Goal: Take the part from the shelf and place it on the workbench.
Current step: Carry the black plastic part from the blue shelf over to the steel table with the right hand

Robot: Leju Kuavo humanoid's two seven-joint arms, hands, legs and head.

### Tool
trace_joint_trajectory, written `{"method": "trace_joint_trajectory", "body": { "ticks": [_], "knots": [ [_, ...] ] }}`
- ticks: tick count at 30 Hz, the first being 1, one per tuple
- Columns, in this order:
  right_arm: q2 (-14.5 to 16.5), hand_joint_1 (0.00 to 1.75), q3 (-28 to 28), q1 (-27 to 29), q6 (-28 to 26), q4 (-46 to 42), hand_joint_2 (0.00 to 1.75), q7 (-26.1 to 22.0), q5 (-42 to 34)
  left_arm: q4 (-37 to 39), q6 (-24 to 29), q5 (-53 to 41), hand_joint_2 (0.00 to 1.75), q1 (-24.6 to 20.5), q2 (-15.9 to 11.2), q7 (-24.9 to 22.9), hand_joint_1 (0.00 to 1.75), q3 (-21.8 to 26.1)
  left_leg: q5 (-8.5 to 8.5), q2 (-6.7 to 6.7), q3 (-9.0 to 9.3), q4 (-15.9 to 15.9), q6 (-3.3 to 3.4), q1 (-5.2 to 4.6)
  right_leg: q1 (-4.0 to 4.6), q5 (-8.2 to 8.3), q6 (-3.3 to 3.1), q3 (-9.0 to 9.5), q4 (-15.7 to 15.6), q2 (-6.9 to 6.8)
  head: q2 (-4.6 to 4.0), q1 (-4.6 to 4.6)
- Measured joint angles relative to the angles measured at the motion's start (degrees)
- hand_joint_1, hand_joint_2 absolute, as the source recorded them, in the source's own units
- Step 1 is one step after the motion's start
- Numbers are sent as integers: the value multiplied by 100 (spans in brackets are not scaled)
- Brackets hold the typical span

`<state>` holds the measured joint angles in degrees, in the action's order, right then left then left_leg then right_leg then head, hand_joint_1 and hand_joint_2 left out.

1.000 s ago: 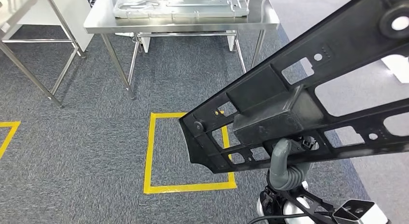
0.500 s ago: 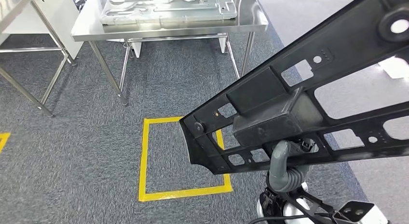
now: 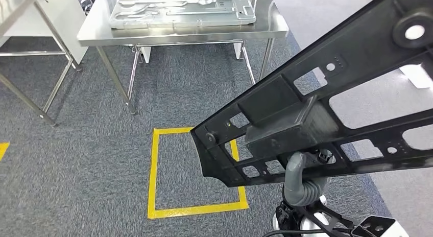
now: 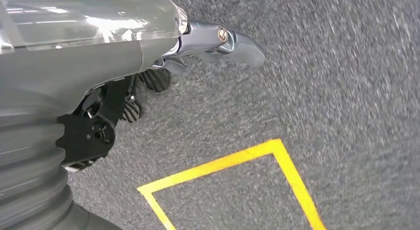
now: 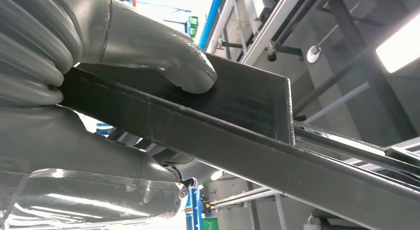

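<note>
The part (image 3: 316, 109) is a long black plastic frame with cut-outs and a box-shaped block. It is carried in the air at the right of the head view, slanting up to the right. My right hand (image 3: 301, 178) grips it from below; in the right wrist view the thumb of that hand (image 5: 124, 41) presses on the part's black bar (image 5: 237, 136). The steel workbench (image 3: 153, 35) stands ahead at the upper left, well apart from the part. My left hand (image 4: 163, 66) hangs over the carpet and holds nothing.
A silver metal panel (image 3: 181, 9) lies on the workbench. A second steel table (image 3: 15, 7) and a white cabinet (image 3: 61, 17) stand at the far left. A yellow tape square (image 3: 151, 170) marks the grey carpet in front of the workbench; its corner (image 4: 218, 163) lies under my left hand.
The whole picture has hardly shifted: workbench and yellow square sit at almost the same place in the frame. The part stays held in my right hand the same way.
</note>
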<state>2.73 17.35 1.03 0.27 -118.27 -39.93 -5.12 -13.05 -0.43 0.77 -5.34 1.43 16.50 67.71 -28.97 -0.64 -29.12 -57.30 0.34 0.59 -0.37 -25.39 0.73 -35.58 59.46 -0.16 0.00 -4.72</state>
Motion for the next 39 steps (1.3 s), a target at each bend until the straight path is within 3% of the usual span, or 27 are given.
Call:
{"method": "trace_joint_trajectory", "body": {
  "ticks": [3,5,8,10,11,13,15,20,22,25,26,27,29,31,35,37,39],
  "knots": [
    [1,175,-5,27,17,-4,175,1,1,0,-14,0,175,-5,-2,0,0,0,-36,-13,50,-78,-105,-5,12,-23,-115,89,-105,16,0,-1],
    [2,175,-11,29,32,-4,175,1,0,0,-21,0,175,-12,-2,0,0,0,-110,-1,-41,-380,-143,7,1,-49,-187,198,-131,26,0,-1],
    [2,175,-14,34,66,-3,175,1,2,0,-23,-11,175,-3,-3,0,0,0,-483,11,-659,-1381,-177,19,16,-135,-247,301,-141,41,0,-2],
    [2,175,-15,38,79,-1,175,1,-3,0,-25,-11,175,14,-7,0,0,0,-602,12,-986,-1704,-183,18,32,-211,-256,378,-138,68,0,-2],
    [2,175,-16,38,82,0,175,2,-7,0,-27,-7,175,22,-9,0,0,0,-497,12,-1011,-1580,-173,17,38,-255,-253,435,-136,82,0,-2],
    [2,175,-17,34,83,1,175,1,-12,0,-32,0,175,32,-18,1,0,0,19,12,-837,-876,-121,8,47,-356,-236,570,-138,94,0,-1],
    [2,175,-19,27,85,9,175,1,-15,0,-38,-3,175,34,-31,3,0,1,305,12,-674,-321,-63,-26,59,-449,-188,663,-137,102,0,0],
    [2,175,-20,5,85,16,175,1,-19,0,-40,-5,175,32,-42,7,0,4,308,26,-480,-132,85,-20,70,-508,-31,699,68,95,0,0],
    [2,175,-20,-10,83,16,175,-1,-19,0,-42,-2,175,19,-40,7,0,4,265,27,-370,-86,126,-4,52,-636,23,401,576,71,0,0],
    [2,175,-20,6,78,20,175,2,-11,0,-42,-2,175,16,-40,7,0,4,145,29,-246,-77,140,-4,7,-1029,90,-298,1451,53,0,0],
    [2,175,-20,14,76,23,175,2,-6,0,-41,-2,175,22,-39,7,0,5,94,32,-187,-77,133,-2,-6,-1028,99,-407,1461,50,0,0],
    [2,175,-20,18,72,26,175,2,4,0,-40,-2,175,26,-38,7,0,5,38,34,-110,-77,121,-1,-17,-887,98,-412,1269,46,0,0],
    [1,175,-20,26,27,31,175,2,61,0,-40,-1,175,26,-34,7,0,7,-87,36,60,-79,84,0,-25,-319,70,-277,575,33,0,0],
    [-4,175,-9,37,-69,47,175,3,167,0,-39,-2,175,18,-29,5,0,8,-191,45,143,-62,21,-4,6,47,8,-161,103,18,0,6],
    [-32,175,75,40,-333,75,175,6,361,1,-37,-4,175,-7,-24,1,0,10,-190,58,223,-215,-121,-5,24,11,-165,28,-51,-2,0,10],
    [-41,175,144,22,-445,77,175,3,408,2,-34,-7,175,-16,-13,-2,0,11,-269,58,-40,-725,-170,6,8,-55,-224,184,-108,-26,0,9],
    [-55,175,213,15,-522,78,175,2,402,2,-32,-11,175,-17,-5,-4,0,11,-537,57,-541,-1437,-205,12,16,-140,-253,290,-131,-36,0,9]
  ]
}}
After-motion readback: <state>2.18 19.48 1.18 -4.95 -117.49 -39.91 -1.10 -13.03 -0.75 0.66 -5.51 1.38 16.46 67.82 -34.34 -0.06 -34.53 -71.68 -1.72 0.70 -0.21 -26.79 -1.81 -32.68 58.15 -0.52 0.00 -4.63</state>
